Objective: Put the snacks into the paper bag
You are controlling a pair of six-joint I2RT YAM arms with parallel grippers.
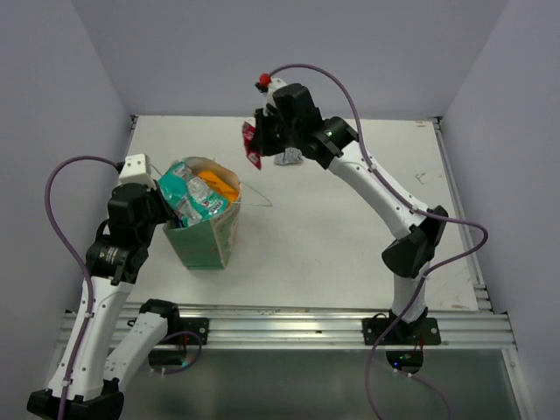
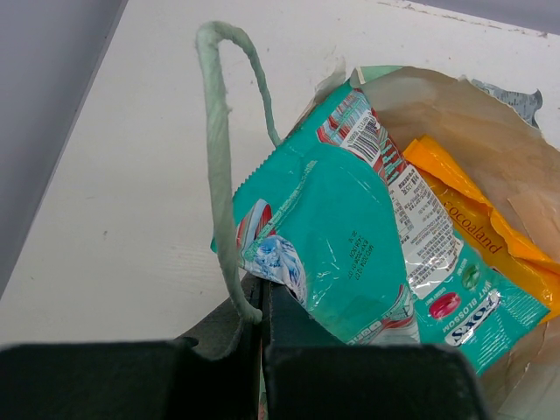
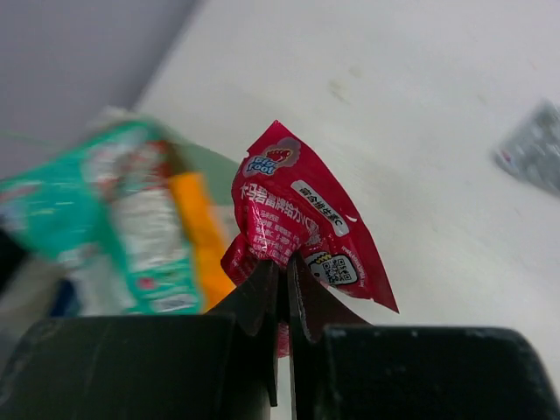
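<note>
Top external view: the right gripper point(image 3: 284, 271), jaws shut on a red snack packet point(image 1: 252, 145), holds it aloft beyond the paper bag point(image 1: 208, 245), presumably for dropping in, while the left gripper point(image 2: 262, 297), pinched on the string handle point(image 2: 217, 157), apparently steadies the bag.

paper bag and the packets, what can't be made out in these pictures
1. paper bag contents: teal packet and orange packet cover whatever lies beneath, top and left wrist views
2. silver-grey packet: blurred and cut by the right edge in the right wrist view; partly under the right arm in the top view
3. left gripper: teal packet hides what it pinches besides the string handle
</note>
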